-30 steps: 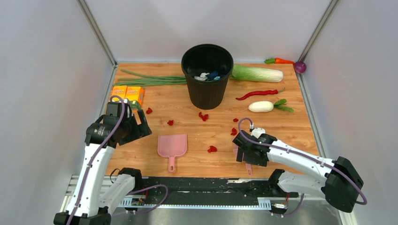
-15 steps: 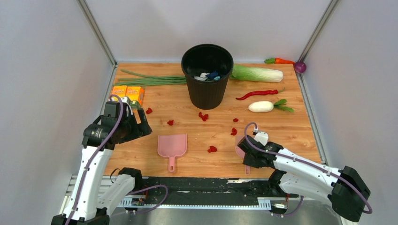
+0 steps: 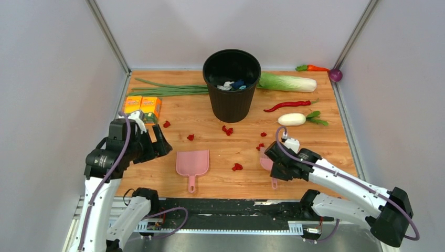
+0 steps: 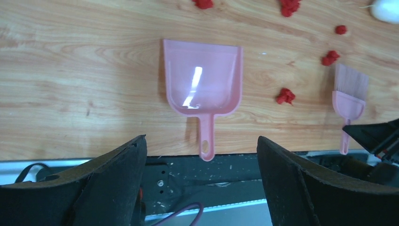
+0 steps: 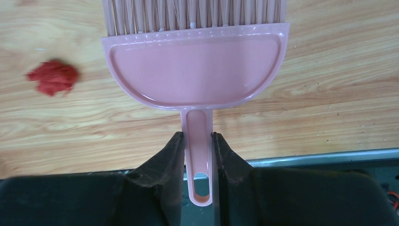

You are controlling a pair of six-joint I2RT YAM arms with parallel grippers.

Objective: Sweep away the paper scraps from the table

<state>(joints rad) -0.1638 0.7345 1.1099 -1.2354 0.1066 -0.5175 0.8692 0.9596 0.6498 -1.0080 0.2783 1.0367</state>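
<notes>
- Frankly, the table [image 3: 315, 152] edge worries me most: the brush sits close to the front rail, so a stroke pulled towards me would likely tip scraps off the board
- Next, the black bin [image 3: 231, 86] stands mid-table at the back; sweeping that way would probably wedge scraps against its base
- Then the dustpan [image 4: 202, 80] lies flat with nothing gripping it, mouth facing away from me; the left fingers [image 3: 159, 143] hang wide apart to the left of it, high over the table, holding nothing, so I expect the pan to skid if bristles push into it unpinned
- Also the brush [image 5: 195, 70]: the right fingers [image 5: 179, 148] are clamped on its thin handle, low near the hanging hole, and I judge it could swivel under side load
- Likewise the chili pepper [image 3: 288, 105] is red too and lies near the right-hand scraps, easy to drag along
- Meanwhile the paper scraps [image 3: 237, 167] lie scattered between bin and dustpan, one just left of the brush; being light, they may flick rather than roll
- Lastly, the hidden parts: bristle tips are cut off in the right wrist view, the right arm covers most of the brush from above, and I cannot count the smallest scraps
</notes>
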